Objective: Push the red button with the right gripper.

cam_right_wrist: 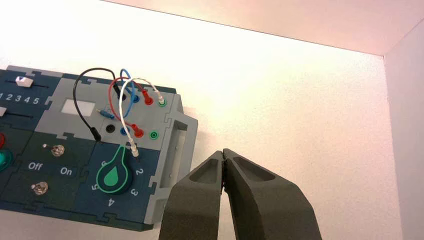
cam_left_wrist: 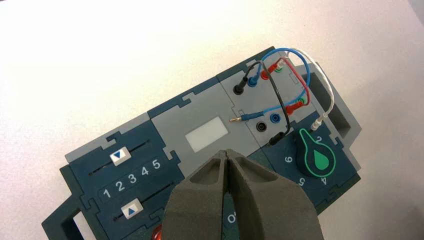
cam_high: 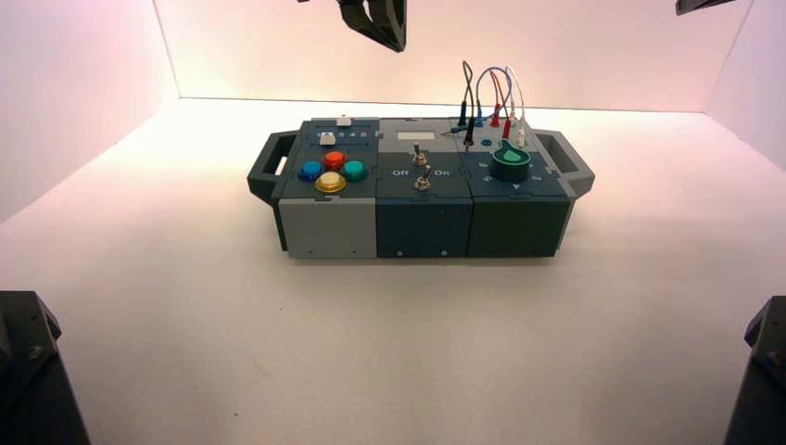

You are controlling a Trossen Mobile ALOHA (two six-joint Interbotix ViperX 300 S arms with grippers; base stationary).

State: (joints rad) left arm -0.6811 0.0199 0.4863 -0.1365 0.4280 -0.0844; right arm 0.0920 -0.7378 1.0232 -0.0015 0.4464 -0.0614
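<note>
The red button (cam_high: 335, 159) is the rear one of a diamond of four round buttons on the left part of the box (cam_high: 329, 227), with blue, green and yellow ones around it. In the left wrist view only a sliver of the red button (cam_left_wrist: 157, 233) shows beside the finger. My right gripper (cam_right_wrist: 223, 152) is shut with nothing in it, high above the table beyond the box's right handle (cam_right_wrist: 176, 145), far from the buttons. My left gripper (cam_left_wrist: 226, 153) is also shut and empty, hovering high over the box's middle; it shows as the left gripper (cam_high: 375, 23) at the top.
Two toggle switches (cam_high: 419, 158) marked Off and On sit mid-box. A green knob (cam_high: 511, 162) and looped wires (cam_high: 487, 93) fill the right part, two sliders (cam_left_wrist: 120, 155) the left rear. Black mounts (cam_high: 28, 371) stand at both near corners. White walls surround the table.
</note>
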